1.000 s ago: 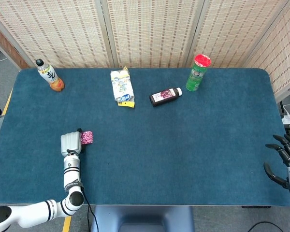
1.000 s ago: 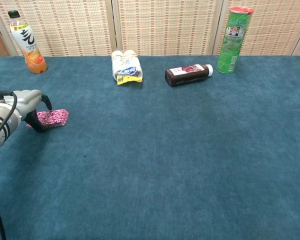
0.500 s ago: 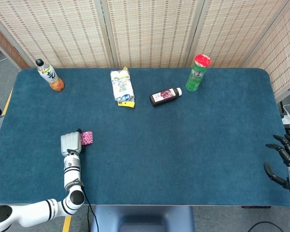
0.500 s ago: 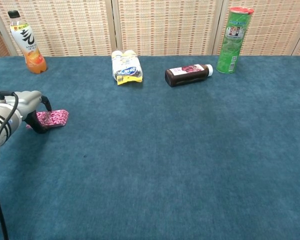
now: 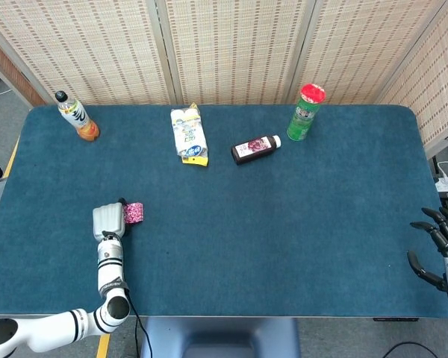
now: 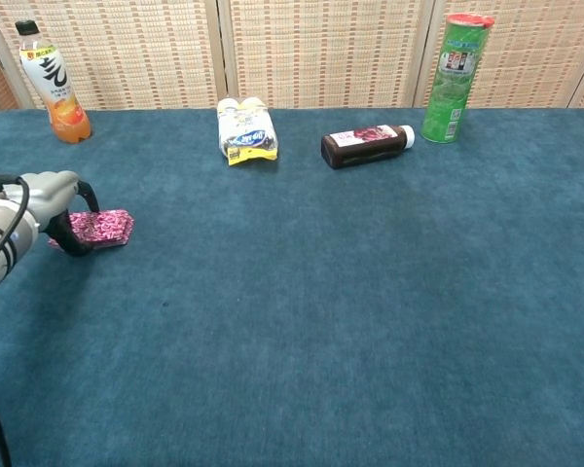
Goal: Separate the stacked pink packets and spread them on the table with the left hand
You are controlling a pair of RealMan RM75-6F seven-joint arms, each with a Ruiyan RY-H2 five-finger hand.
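Observation:
The stacked pink packets (image 6: 105, 226) lie on the blue table (image 6: 321, 292) at the near left; in the head view the pink packets (image 5: 135, 212) peek out beside my left hand (image 5: 109, 221). That left hand (image 6: 41, 197) is curled over the stack's left end, and its dark fingers (image 6: 75, 239) pinch that end. Only one patterned top face shows, so I cannot tell the layers apart. My right hand (image 5: 439, 246) hangs off the table's right edge with its fingers spread and nothing in it.
Along the back of the table are an orange drink bottle (image 6: 57, 86), a yellow-and-white pack (image 6: 245, 133), a dark bottle lying on its side (image 6: 366, 146) and a green can with a red lid (image 6: 454, 78). A woven screen (image 5: 231, 45) stands behind.
My left hand has barely moved, and the packets' held end has stayed with it. The right hand has stayed still.

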